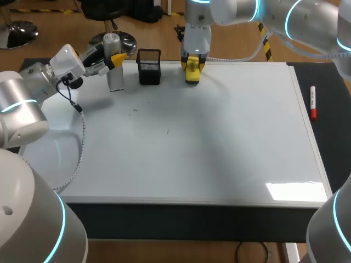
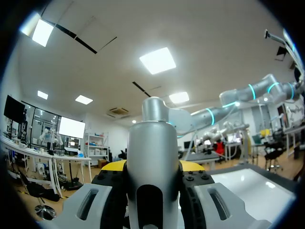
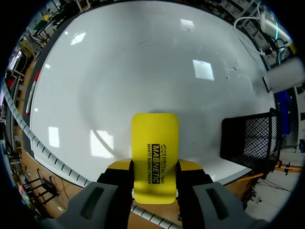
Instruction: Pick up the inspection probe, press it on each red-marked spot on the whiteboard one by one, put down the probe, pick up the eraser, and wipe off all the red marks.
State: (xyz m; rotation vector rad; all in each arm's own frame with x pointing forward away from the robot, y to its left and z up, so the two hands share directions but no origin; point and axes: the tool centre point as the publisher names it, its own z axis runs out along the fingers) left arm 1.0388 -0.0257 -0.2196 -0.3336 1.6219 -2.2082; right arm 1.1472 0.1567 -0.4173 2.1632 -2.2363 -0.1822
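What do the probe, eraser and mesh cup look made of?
Probe: smooth silver-grey with a soft sheen, metal or painted plastic. Eraser: glossy yellow shell, likely plastic. Cup: black see-through wire mesh, probably metal.

The left gripper (image 2: 152, 168) sits at the lower middle of the frame, closed on the inspection probe (image 2: 152, 143). The probe is a silver cylinder with a rounded cap and a dark slot low on its body. It stands straight up through the centre of the frame. The fingers (image 2: 112, 168) press against it from both sides, their yellow tips showing just behind it to the left and right, with grey housings below. At the lower right of the frame, beside the gripper, lies a corner of the whiteboard (image 2: 252, 191), glossy and white. In the upper right, the right arm (image 2: 238, 95), grey with cyan rings, stretches across behind the probe's cap.
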